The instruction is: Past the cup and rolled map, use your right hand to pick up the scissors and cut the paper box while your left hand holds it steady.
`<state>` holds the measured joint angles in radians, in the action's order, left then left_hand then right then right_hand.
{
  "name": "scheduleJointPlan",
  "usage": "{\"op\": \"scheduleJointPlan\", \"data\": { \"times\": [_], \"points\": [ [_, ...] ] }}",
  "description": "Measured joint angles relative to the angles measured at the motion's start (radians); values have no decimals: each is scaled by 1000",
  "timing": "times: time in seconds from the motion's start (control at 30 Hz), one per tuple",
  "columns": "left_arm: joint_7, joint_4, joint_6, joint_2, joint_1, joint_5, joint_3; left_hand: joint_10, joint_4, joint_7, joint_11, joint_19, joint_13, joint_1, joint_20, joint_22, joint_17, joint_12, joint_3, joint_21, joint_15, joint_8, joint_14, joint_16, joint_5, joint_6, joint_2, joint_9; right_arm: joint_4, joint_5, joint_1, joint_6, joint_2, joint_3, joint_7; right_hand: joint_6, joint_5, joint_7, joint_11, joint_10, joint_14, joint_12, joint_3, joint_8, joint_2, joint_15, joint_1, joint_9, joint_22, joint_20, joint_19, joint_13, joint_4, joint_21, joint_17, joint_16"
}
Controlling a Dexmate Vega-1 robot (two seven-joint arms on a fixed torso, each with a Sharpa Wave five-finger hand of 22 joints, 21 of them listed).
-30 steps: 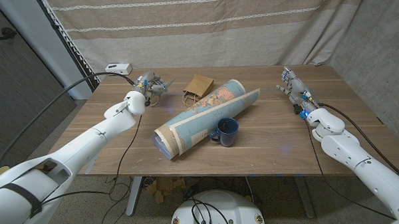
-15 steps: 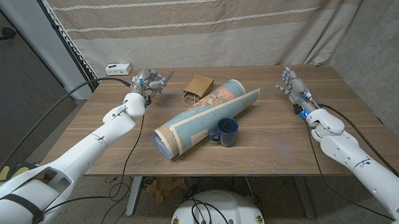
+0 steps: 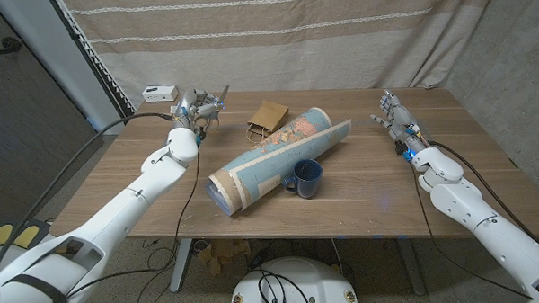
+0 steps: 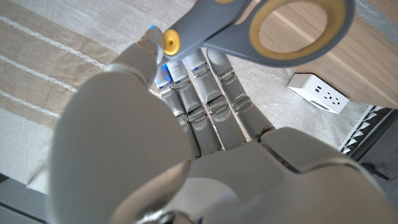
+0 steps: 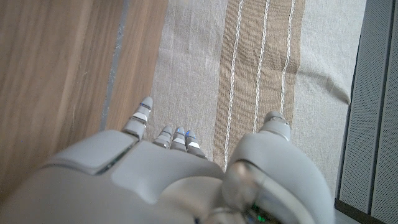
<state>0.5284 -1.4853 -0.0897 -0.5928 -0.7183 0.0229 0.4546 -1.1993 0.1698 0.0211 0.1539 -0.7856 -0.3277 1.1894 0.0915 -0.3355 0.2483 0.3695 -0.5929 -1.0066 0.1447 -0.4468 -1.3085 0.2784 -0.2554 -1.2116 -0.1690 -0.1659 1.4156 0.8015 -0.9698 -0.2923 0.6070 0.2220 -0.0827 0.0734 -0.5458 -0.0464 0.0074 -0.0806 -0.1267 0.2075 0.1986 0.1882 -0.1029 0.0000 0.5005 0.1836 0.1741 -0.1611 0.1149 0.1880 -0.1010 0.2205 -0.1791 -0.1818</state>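
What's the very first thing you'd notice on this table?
The big rolled map lying slantwise mid-table, with a blue cup right beside it. Then the left hand at the far left corner, holding grey-and-yellow scissors, near a small brown paper box.

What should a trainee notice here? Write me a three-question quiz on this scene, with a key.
1. True or false: the right hand holds the scissors.
2. The blue cup stands: A) close beside the rolled map, on its near side; B) on top of the paper box; C) at the table's far left corner.
3. Which hand is nearer the brown paper box?

Key: 1 false, the left hand holds them; 2 A; 3 the left hand.
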Motion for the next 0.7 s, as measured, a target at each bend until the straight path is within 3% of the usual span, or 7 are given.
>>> {"op": "scheduleJointPlan", "data": {
  "times": [0.1,0.23,0.7],
  "points": [
    [13,3,19,13,-8,18,-13,1,0,0,1,4,2,0,-4,2,0,-4,0,-7,0,3,0,0,2,0,0,-4,-1,2,0,-2,-3,-1,0,0,0,0,0,0,4,0,0,0,0,-4,0,0,0,12,11,0,0,0,0,0],
    [20,6,46,25,-16,47,-27,1,0,0,1,4,8,3,-4,2,1,-4,0,-11,0,7,0,0,3,0,-3,-5,-1,3,0,-7,-7,-2,2,0,0,0,0,0,8,4,0,0,-5,-8,5,0,0,58,-15,0,0,-8,0,0],
    [10,12,136,57,-37,129,-61,-4,4,-11,-4,4,9,4,-4,11,-4,-8,-4,-15,0,26,0,0,6,0,-4,-7,-5,5,-5,-26,-14,-7,2,0,7,0,4,4,14,4,0,0,-5,-14,5,0,0,77,-9,0,0,-8,0,0]
  ]
}}
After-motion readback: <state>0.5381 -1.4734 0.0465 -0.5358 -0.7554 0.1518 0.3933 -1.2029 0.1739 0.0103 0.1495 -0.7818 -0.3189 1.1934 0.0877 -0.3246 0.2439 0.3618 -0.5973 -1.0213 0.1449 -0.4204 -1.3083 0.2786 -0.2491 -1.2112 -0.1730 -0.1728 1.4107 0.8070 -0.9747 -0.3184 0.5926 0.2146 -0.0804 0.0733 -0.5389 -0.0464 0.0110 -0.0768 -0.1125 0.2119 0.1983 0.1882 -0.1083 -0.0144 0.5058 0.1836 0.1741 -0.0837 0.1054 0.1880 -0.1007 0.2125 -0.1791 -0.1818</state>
